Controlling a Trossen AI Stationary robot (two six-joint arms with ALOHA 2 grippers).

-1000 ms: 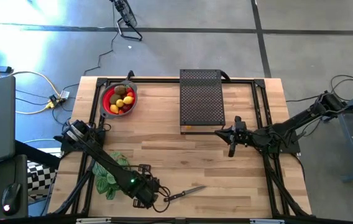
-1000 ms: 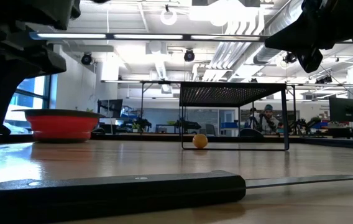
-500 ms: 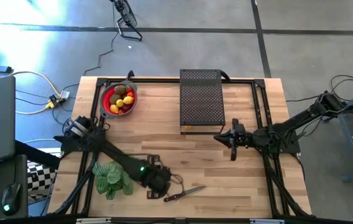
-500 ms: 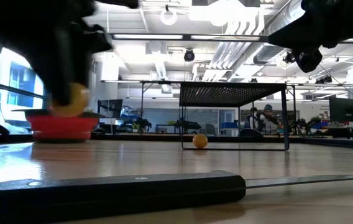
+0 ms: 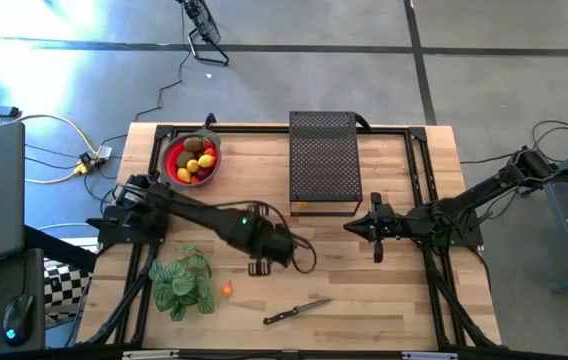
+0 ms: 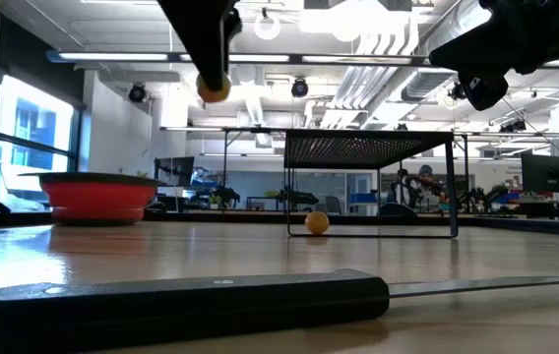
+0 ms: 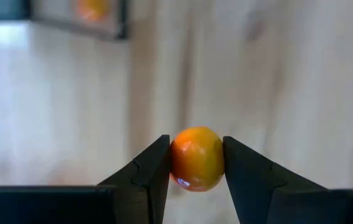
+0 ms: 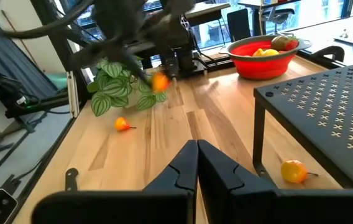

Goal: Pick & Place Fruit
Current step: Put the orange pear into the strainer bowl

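Left gripper (image 7: 195, 163): pinching small orange fruit (image 7: 196, 158), aloft mid-table | Right gripper (image 8: 196, 163): pressed together, beside black rack (image 5: 324, 160) | Bowl (image 5: 172, 172): apparently lemons, apples, kiwi.

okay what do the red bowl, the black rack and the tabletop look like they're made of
Red bowl: likely plastic or silicone; matte red with a soft, thick grey rim.
Black rack: looks like painted metal; thin perforated top on slim straight legs, matte black.
Tabletop: wood, butcher-block style; pale joined strips with visible grain and a slight sheen, as the low view shows.
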